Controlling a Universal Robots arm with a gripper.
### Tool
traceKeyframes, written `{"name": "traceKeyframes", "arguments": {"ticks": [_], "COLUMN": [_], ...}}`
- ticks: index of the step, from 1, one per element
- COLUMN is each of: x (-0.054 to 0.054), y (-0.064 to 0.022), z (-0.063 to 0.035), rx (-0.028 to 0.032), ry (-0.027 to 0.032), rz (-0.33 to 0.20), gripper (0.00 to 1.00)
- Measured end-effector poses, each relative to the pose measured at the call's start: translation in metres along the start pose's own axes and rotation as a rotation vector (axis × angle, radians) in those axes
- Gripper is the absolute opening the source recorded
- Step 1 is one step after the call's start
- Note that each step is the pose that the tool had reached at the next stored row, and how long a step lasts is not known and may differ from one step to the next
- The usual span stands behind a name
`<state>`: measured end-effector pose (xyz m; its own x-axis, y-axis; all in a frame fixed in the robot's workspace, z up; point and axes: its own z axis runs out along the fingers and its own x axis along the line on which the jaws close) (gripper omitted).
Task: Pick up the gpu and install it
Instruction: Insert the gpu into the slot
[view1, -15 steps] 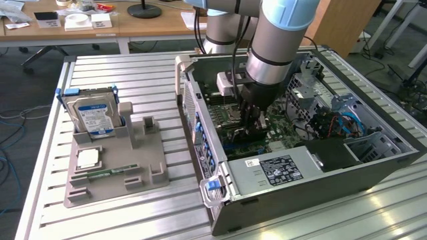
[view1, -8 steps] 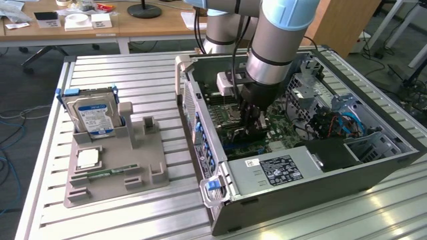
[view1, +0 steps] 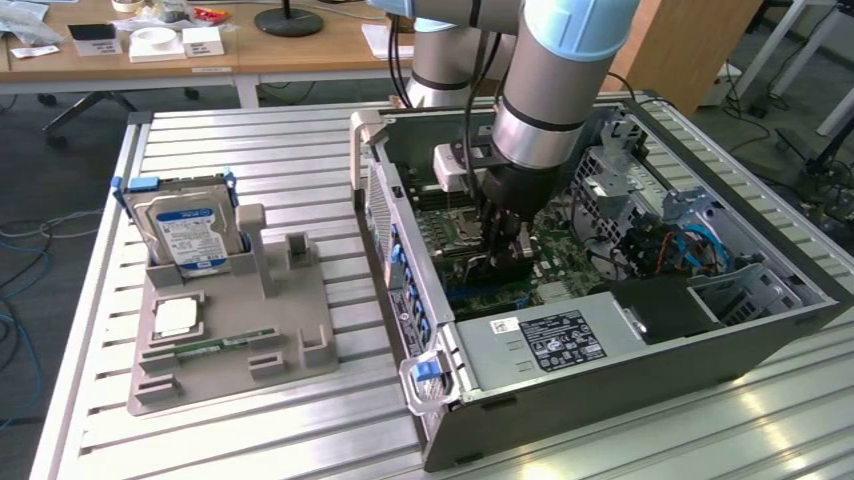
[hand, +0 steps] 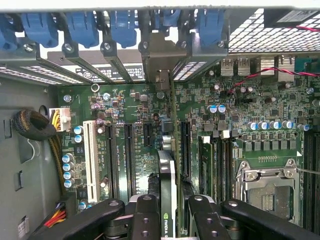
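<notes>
In the exterior view the arm hides most of the gpu (hand: 167, 190) and the gripper (view1: 511, 262) deep inside the open computer case (view1: 641, 350). The case lies on a slatted metal worktop (view1: 267, 150), with office desks (view1: 200, 55) at the far side. In the wrist view the card stands on edge above the motherboard (hand: 250, 115), its long axis running toward the silver bracket at the rear slots. The gripper fingers (hand: 145, 220) are clamped on the gpu.

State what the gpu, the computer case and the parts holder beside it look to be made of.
gpu: circuit board seen edge-on with a dull metal end bracket, judging by its grey sheen.
Computer case: painted or bare sheet metal, with perforated grey panels.
Parts holder: matte grey plastic, possibly printed; uniform, unreflective.
</notes>
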<state>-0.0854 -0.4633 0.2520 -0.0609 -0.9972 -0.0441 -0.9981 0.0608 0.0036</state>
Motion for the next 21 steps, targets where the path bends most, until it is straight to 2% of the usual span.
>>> {"name": "traceKeyframes", "arguments": {"ticks": [21], "x": [0.0003], "y": [0.0017], "z": [0.0035], "rx": [-0.0001], "ry": [0.0004], "rz": [0.000], "gripper": [0.27]}}
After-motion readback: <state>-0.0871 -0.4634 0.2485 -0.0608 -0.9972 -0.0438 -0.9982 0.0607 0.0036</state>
